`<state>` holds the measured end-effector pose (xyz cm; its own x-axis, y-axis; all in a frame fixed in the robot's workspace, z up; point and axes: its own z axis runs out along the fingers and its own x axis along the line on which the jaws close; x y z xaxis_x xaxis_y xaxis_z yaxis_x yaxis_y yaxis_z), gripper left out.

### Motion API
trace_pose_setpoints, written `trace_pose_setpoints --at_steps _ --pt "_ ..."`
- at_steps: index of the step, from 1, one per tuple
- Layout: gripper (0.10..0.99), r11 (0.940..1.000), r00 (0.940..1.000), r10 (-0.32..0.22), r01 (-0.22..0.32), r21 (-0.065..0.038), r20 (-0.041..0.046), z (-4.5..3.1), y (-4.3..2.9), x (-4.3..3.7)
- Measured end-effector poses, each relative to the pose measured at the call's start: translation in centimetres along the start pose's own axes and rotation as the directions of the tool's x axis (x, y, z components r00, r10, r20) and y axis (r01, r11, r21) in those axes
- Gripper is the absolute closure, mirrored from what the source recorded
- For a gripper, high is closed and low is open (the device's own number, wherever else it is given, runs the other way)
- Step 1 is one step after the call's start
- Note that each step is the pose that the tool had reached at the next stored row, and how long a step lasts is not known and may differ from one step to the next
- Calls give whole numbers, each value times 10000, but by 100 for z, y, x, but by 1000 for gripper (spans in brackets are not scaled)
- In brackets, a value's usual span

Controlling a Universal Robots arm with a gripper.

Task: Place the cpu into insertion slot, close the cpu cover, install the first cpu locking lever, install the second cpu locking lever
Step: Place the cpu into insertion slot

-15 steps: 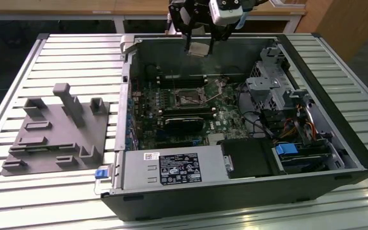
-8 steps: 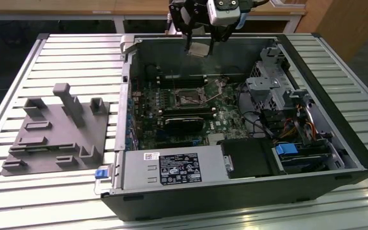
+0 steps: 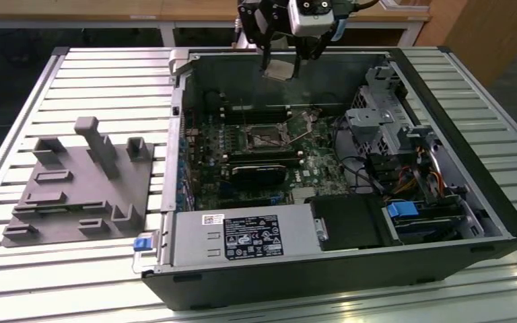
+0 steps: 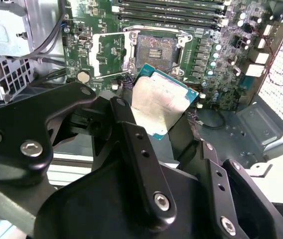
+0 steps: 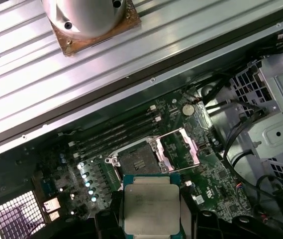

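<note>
My gripper [image 3: 283, 62] hangs over the far wall of the open computer case, shut on the cpu [image 3: 281, 69]. The cpu is a flat square chip with a silvery top and green edge, clamped by its sides between the black fingers [image 4: 123, 117] in both wrist views [image 5: 151, 209]. Below it on the green board lies the insertion slot [image 4: 156, 48], a square black socket with a dark centre [image 5: 137, 162] [image 3: 263, 140]. The cpu cover [image 4: 106, 52] is swung open beside the socket, its window showing the board behind [image 5: 179, 151]. The cpu is well above the socket, not touching it.
A black card [image 3: 256, 173] sits just nearer than the socket. Long memory slots [image 4: 171, 11] run along its far side. A drive cage and cables [image 3: 389, 124] fill the exterior view's right. A grey fixture [image 3: 79, 185] lies on the slatted table [image 3: 106, 81].
</note>
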<state>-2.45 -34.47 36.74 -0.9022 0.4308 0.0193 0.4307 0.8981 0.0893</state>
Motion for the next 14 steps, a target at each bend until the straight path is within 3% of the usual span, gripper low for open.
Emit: trace_pose_setpoints --at_steps 14 --pt "549 9961 9960 887 -887 -22 78 5 0 1"
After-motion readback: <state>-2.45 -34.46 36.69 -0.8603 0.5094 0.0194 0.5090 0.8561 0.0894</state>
